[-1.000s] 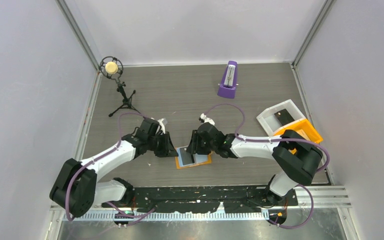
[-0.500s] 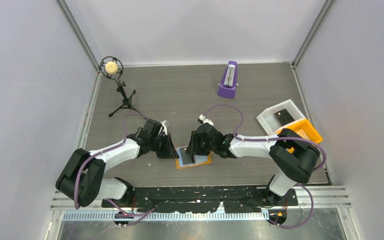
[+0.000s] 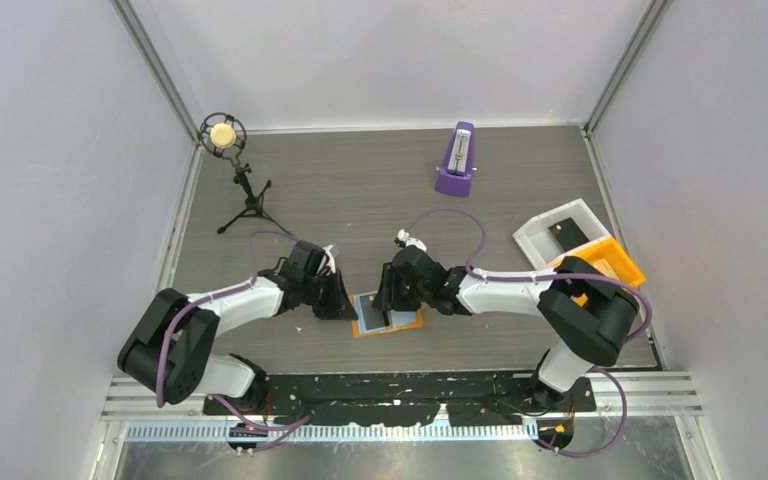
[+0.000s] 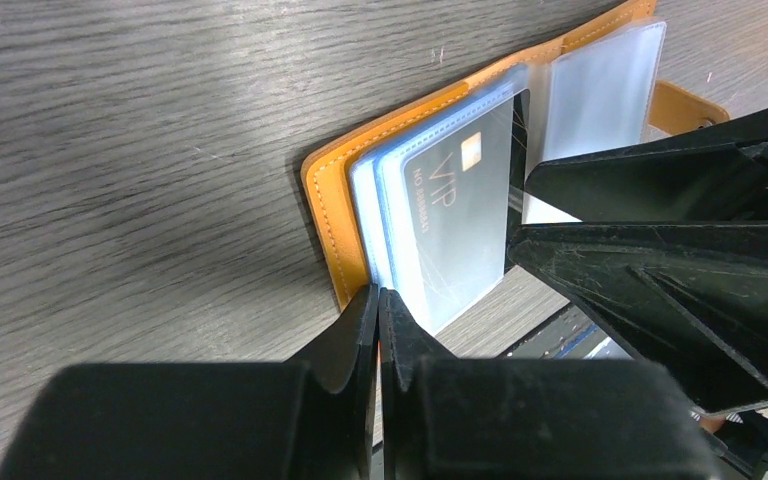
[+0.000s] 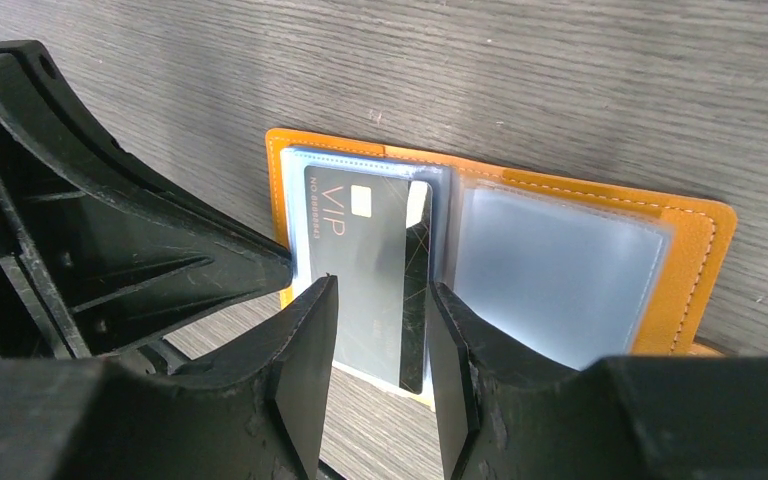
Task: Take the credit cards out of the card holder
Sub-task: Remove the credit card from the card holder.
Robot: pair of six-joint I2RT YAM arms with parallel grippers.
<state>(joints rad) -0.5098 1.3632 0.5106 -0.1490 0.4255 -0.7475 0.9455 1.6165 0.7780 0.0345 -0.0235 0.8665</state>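
A small flat orange folding card holder (image 3: 410, 322) lies open on the grey wood-grain worktop (image 3: 360, 190), near its front edge and between the two arms. Clear plastic sleeves (image 5: 560, 270) fan out from its spine. The sleeve on the holder's left half carries a dark grey rectangular card (image 5: 370, 260) printed "VIP" with a small gold chip, and light blue edges show beneath it. The sleeve on the right half looks cloudy, and I cannot tell whether anything is in it. The left tool (image 4: 377, 293) is clenched, its two black fingers pressed flat together. Their tips sit at the near left corner of the holder, right at the edge of the blue sleeves, but whether a thin edge is pinched between them cannot be made out. The right tool (image 5: 382, 290) comes in from the opposite side with its jaws standing partly apart. One finger sits over each long side of the dark card's near end, and the card shows in the gap between them. It does not visibly clamp anything. Farther back on the worktop stand a purple pyramid-shaped metronome (image 3: 455, 160) and a black microphone on a small tripod (image 3: 224, 135). At the right edge a white plastic bin (image 3: 538, 240) holds a dark flat rectangle (image 3: 567, 232), and an orange plastic bin (image 3: 615, 262) sits touching it.
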